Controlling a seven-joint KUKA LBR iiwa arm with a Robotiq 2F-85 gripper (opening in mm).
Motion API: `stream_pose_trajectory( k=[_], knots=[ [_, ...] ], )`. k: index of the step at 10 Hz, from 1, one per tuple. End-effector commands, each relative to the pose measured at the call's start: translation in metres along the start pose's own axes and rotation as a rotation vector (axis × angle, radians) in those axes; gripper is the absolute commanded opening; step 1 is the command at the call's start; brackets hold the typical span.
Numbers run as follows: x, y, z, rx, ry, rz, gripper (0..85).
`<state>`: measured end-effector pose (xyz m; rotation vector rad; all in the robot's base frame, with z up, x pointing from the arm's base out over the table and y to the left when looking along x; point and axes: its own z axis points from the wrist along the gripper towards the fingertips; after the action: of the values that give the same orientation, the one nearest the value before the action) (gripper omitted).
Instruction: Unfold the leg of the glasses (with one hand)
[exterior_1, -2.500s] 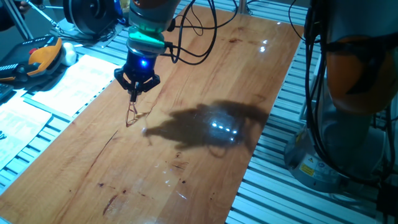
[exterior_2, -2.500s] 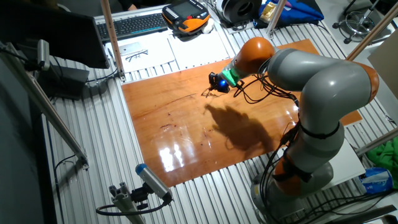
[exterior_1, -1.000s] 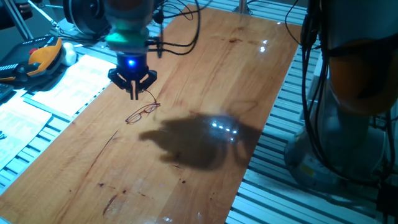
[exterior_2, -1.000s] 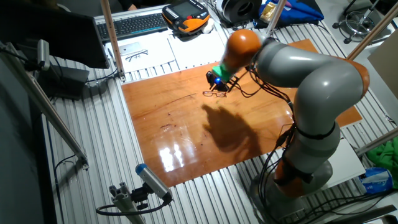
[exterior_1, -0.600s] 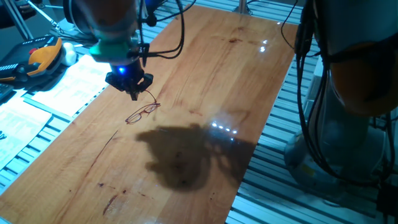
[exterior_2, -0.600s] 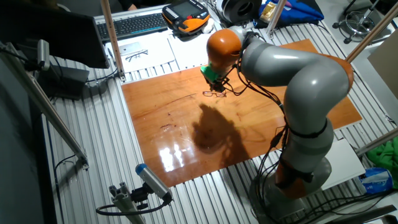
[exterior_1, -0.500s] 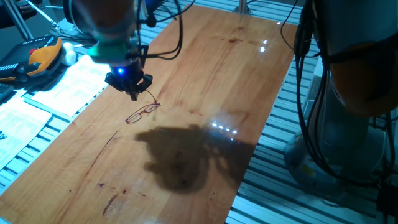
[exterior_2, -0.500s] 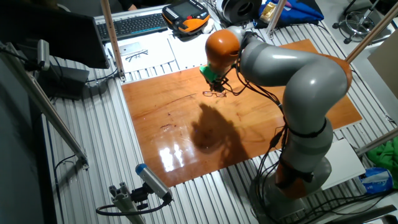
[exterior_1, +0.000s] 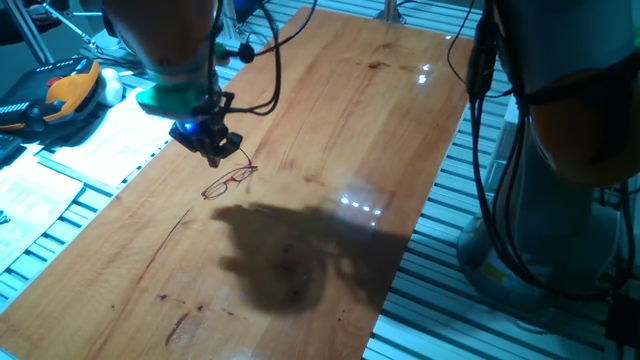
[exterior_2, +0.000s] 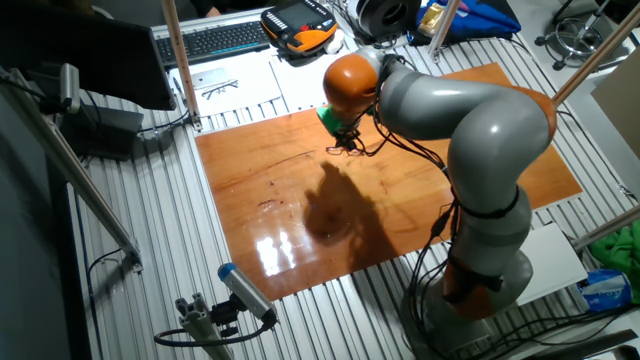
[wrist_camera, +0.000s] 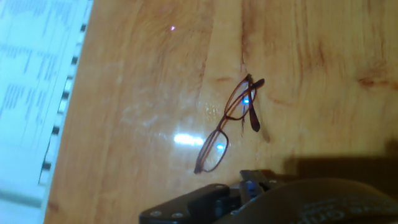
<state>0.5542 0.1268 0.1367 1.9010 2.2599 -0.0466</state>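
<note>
The glasses (exterior_1: 229, 181) lie flat on the wooden table (exterior_1: 340, 120), thin reddish-brown frame with clear oval lenses. In the hand view the glasses (wrist_camera: 227, 127) lie with one dark leg crossed over the far lens end. They also show in the other fixed view (exterior_2: 347, 151). The black gripper (exterior_1: 215, 157) with its blue light hangs just above and slightly behind the glasses, not touching them. Its fingers look pressed together and hold nothing. In the hand view the gripper's base (wrist_camera: 252, 182) and closed fingers show at the bottom edge.
White printed sheets (exterior_1: 105, 135) lie beside the table's left edge. An orange and black device (exterior_1: 62, 88) lies further left. A keyboard (exterior_2: 215, 40) and a second pair of glasses on paper (exterior_2: 220, 88) lie behind the table. The arm's shadow (exterior_1: 290, 250) covers the table's middle.
2.5 s ago the glasses hung upright under the gripper; now they lie flat. Over the last second the gripper has shifted a little left and turned, and the arm's shadow slid toward the front.
</note>
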Motion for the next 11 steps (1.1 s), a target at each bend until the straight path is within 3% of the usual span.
stream_pose_trajectory(
  k=[1, 4, 6, 8, 11],
  knots=[
    [0.0, 0.001, 0.002, 0.042, -0.029, 0.246, 0.0],
    [-0.001, 0.005, 0.02, 0.087, -0.085, 0.258, 0.0],
    [-0.008, 0.01, 0.03, 0.11, -0.071, 0.276, 0.0],
    [-0.012, 0.012, 0.034, 0.112, -0.076, 0.281, 0.0],
    [-0.014, 0.013, 0.038, 0.108, -0.114, 0.329, 0.0]
  ],
)
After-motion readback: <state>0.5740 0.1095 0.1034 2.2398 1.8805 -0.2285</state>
